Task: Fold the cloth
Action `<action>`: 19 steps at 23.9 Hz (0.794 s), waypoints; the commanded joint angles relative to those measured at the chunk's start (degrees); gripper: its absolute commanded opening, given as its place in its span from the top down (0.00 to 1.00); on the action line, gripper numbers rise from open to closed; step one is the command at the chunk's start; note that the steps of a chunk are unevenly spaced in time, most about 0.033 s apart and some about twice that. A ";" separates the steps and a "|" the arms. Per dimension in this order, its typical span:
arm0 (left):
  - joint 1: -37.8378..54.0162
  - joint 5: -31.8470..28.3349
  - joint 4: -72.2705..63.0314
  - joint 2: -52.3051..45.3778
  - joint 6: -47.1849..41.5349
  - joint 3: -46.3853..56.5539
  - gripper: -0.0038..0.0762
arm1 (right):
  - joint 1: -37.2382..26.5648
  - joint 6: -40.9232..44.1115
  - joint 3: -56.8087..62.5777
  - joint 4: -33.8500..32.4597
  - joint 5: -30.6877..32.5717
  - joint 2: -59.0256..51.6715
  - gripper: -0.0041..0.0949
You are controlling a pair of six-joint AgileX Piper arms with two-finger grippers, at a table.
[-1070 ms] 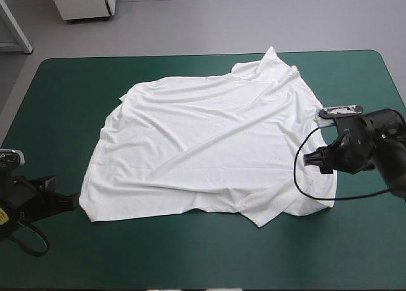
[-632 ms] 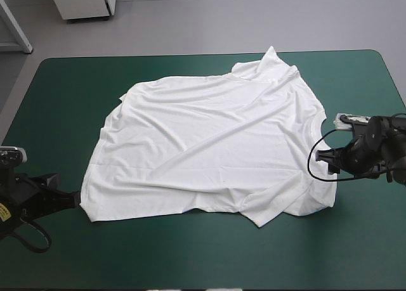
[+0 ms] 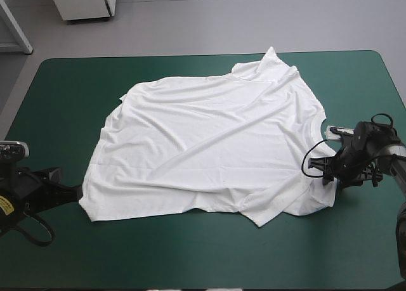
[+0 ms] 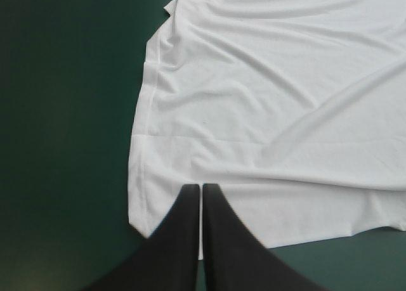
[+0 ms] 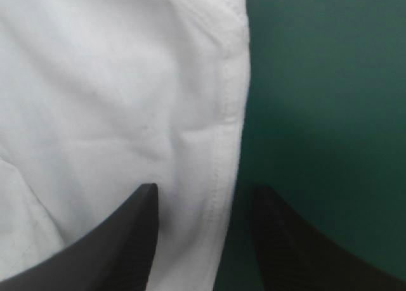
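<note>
- T-shirt [image 3: 209,145] lies spread flat on the teal-green desk [image 3: 190,259].
- Left jaws: pressed together, with its hem corner beneath their tips.
- Right jaws: wide apart, with its stitched edge lying between them.

T-shirt [image 4: 266,113] runs past left wrist view's edge; corner hidden behind left fingers [image 4: 222,240].

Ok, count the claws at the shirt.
1. The left claw is well above the shirt, shut; the right claw is open astride its right edge. No others show.
</note>
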 commanded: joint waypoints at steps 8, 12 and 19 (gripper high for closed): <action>0.00 -3.49 0.07 0.21 -0.36 -1.62 0.95 | 6.50 3.43 1.89 -3.29 -4.89 2.11 0.98; 0.00 -3.49 0.07 0.21 -0.36 -1.62 0.95 | 6.38 10.16 -1.94 -17.94 -6.10 2.11 0.98; 0.00 -3.49 0.07 0.21 -0.36 -1.62 0.95 | 0.73 15.05 -10.66 -25.66 -6.77 5.71 0.98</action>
